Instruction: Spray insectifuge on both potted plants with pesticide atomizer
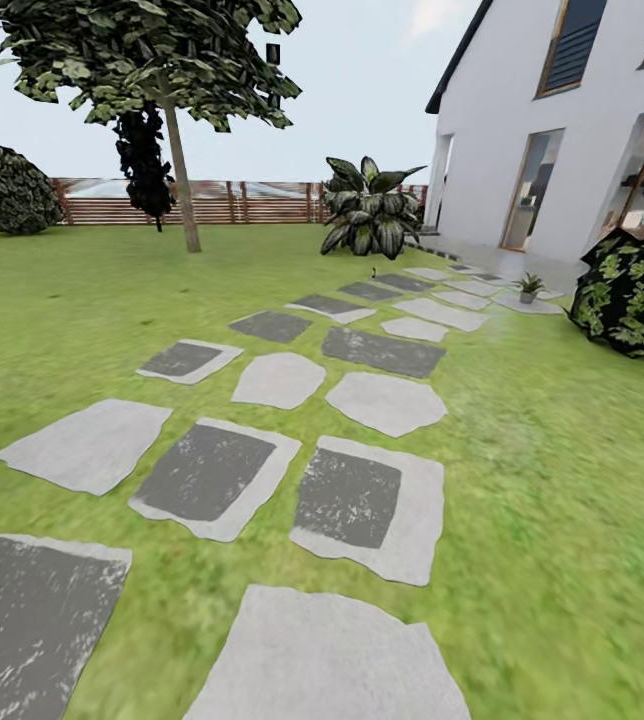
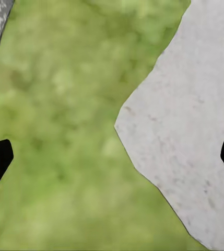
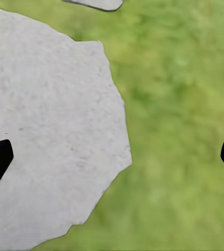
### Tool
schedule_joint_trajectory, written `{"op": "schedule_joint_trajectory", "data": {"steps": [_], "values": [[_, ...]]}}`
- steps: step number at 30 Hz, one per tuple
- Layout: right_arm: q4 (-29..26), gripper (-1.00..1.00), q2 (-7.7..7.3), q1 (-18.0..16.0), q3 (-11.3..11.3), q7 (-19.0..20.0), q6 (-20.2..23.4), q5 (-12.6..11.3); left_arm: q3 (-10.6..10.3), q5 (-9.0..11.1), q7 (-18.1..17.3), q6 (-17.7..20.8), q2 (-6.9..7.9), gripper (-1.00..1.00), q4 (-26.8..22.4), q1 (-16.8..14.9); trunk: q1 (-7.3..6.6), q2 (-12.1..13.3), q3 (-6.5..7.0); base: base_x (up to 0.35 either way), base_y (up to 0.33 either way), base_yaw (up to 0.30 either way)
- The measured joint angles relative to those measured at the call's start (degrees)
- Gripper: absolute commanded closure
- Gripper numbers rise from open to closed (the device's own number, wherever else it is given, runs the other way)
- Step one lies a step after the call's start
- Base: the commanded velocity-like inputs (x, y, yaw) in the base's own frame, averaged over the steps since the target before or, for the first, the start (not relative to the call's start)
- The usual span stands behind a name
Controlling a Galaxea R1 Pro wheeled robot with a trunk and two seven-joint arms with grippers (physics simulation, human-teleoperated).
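Far up the stepping-stone path (image 1: 362,500), one potted plant (image 1: 529,287), a small green rosette in a grey pot, stands on a pale stone near the house. The other potted plant is out of view. A tiny dark upright speck (image 1: 372,270) stands by the far stones, in front of the big striped shrub; it may be the pesticide atomizer, but it is too small to tell. My left gripper (image 2: 112,162) hangs open over grass and the edge of a pale stone (image 2: 190,120), holding nothing. My right gripper (image 3: 112,162) is open too, over the right part of the same stone (image 3: 44,125) and the grass beside it.
The green lawn (image 1: 562,480) spreads on both sides of the path. A big striped dark-leaved shrub (image 1: 367,210) and a tree (image 1: 177,150) stand before the brown slatted fence (image 1: 242,200). The white house (image 1: 522,130) and a dark bush (image 1: 637,290) are at the right.
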Motion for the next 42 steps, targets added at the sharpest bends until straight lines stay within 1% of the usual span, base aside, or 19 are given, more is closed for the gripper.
{"op": "schedule_joint_trajectory", "data": {"steps": [14, 42], "values": [[-0.07, -1.00, 0.00, 0.01, -0.08, 0.00, 0.03, -0.08, -0.01, -0.05, 0.00, 0.00, -0.03, -1.00, 0.01, -0.01, 0.00, 0.00, 0.00, 0.337, 0.121, -0.023], [-0.08, -1.00, -0.01, 0.01, -0.09, -0.02, 0.09, -0.08, -0.01, -0.01, 0.00, -0.01, -0.09, -1.00, 0.02, -0.02, 0.00, 0.00, 0.00, 0.337, 0.121, -0.260]]}}
